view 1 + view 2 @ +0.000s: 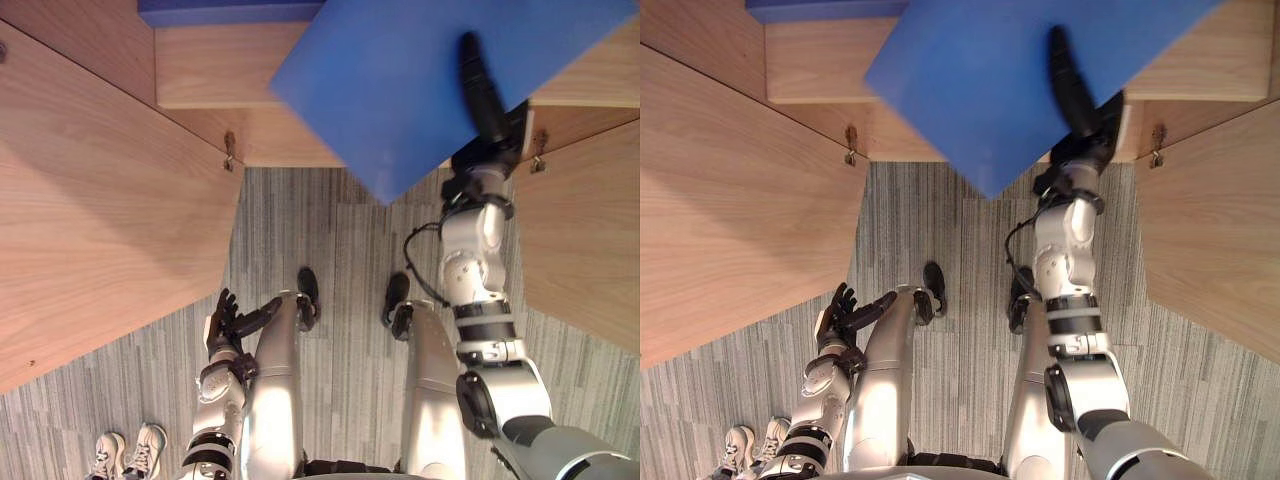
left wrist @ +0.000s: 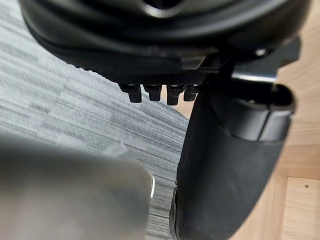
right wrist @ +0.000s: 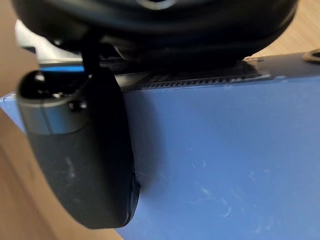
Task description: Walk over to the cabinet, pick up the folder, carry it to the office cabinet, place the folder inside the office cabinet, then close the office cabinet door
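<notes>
One blue folder [image 1: 400, 80] is pinched in the right hand [image 1: 488, 140], with the thumb pressed flat on its top face and the fingers hidden beneath it. It is held over the front edge of the office cabinet's wooden shelf [image 1: 230, 65]. Beyond the fingers, one more blue item [image 1: 230, 10] lies on that shelf. Two cabinet doors [image 1: 90, 220] stand open, one on either side. The left hand [image 1: 228, 320] hangs low, its fingers loosely spread. A person's two shoes [image 1: 125, 452] stand near it on the carpet.

The folder [image 1: 400, 90] hangs partly over the office cabinet [image 1: 215, 65], between its left door [image 1: 100, 200] and right door [image 1: 585, 230].
</notes>
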